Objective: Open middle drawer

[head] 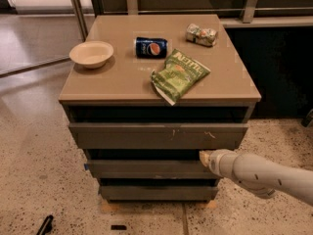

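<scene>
The drawer cabinet has three grey-brown fronts. The top front bears pale scratch marks. The middle drawer is the plain front below it, with a dark gap above. The bottom front is the narrowest. My gripper comes in from the right on a white arm. Its tip sits at the right end of the middle drawer's top edge, in the gap under the top drawer.
On the cabinet top lie a beige bowl, a blue soda can on its side, a green chip bag and a crumpled wrapper. Speckled floor surrounds the cabinet. A dark counter base stands to the right.
</scene>
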You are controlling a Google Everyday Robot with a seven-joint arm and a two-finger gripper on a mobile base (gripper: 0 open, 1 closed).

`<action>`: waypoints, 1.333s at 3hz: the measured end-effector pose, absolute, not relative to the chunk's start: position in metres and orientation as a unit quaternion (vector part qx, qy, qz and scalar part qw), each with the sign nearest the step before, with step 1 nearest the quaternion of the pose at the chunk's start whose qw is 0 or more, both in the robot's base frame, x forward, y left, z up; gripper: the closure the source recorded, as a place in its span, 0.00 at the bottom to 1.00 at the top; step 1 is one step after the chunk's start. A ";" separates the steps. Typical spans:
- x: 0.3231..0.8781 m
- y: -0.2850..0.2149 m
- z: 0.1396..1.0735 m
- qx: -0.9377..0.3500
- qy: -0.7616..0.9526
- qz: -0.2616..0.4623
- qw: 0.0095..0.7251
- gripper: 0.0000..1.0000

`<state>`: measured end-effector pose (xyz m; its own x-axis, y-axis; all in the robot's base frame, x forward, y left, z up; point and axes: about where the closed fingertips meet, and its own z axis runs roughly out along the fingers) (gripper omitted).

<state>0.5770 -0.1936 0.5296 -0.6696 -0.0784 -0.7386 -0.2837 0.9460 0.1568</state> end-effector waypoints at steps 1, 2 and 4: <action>0.575 -0.201 0.512 -0.072 0.914 0.124 0.380 1.00; 0.573 -0.204 0.497 -0.048 0.919 0.120 0.372 1.00; 0.583 -0.201 0.479 -0.034 0.907 0.096 0.409 1.00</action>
